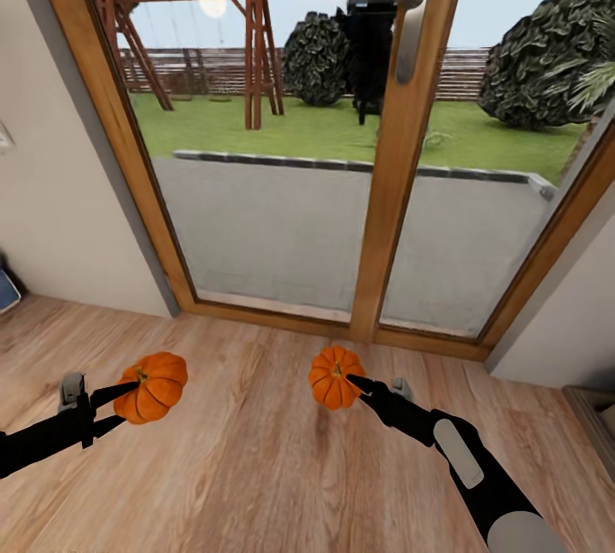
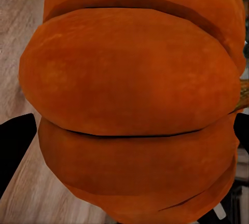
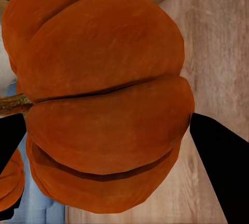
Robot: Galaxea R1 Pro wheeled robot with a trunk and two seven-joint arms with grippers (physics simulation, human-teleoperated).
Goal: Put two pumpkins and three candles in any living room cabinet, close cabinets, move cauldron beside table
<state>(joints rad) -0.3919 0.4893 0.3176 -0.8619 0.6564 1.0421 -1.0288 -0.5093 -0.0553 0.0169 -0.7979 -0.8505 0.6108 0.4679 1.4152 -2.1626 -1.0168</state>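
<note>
Two ribbed orange pumpkins hang above the wooden floor, one in each hand. My left gripper [image 1: 128, 399] is shut on the left pumpkin [image 1: 154, 386], which bulges close up in the left wrist view [image 2: 135, 99] between two black fingers [image 2: 15, 146]. My right gripper [image 1: 346, 384] is shut on the right pumpkin [image 1: 335, 376], seen large in the right wrist view [image 3: 104, 105] with a black finger [image 3: 220, 162] on each side. The candles, the cabinet, the cauldron and the table are out of view.
Straight ahead stands a wood-framed glass door [image 1: 401, 134] with a metal handle [image 1: 413, 14], looking out on a patio, lawn and swing set. Beige walls [image 1: 60, 194] flank it. A dark furniture edge [image 1: 598, 425] shows at the far right; wooden floor [image 1: 256, 467] lies below the arms.
</note>
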